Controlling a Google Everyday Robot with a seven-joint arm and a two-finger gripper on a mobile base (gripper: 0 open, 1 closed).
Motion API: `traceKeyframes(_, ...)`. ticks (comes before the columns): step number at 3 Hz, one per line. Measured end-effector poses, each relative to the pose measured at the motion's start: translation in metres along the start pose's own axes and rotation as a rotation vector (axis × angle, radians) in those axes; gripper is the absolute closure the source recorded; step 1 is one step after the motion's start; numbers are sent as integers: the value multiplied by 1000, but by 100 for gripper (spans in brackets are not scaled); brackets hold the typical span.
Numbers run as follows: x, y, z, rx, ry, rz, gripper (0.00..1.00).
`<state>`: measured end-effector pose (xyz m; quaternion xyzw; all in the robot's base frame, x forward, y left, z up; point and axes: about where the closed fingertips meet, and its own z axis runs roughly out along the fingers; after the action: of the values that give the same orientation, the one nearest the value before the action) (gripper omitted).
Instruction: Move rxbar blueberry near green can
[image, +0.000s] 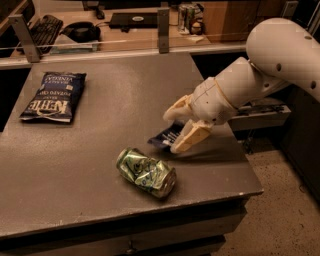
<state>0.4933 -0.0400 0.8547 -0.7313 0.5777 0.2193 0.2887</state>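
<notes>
The rxbar blueberry (166, 138) is a small dark navy wrapper with white text, tilted just above the grey table (75, 165). My gripper (176, 131) is opening around it, with one cream finger (190, 140) in front and the other behind. The green can (146, 171), crushed and lying on its side, rests on the table just below and left of the bar, a short gap apart. My white arm (260, 75) comes in from the upper right.
A large blue chip bag (55, 96) lies flat at the table's far left. The table's front edge is close to the can. A counter with a keyboard (42, 25) and clutter runs behind a rail.
</notes>
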Motion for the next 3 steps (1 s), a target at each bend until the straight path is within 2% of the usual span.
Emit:
traceKeyframes(1, 2, 0, -1, -7, 7, -18, 0)
traceKeyframes(2, 7, -3, -7, -5, 19, -28, 0)
traceKeyframes(3, 27, -13, -24, 20, 29, 4, 0)
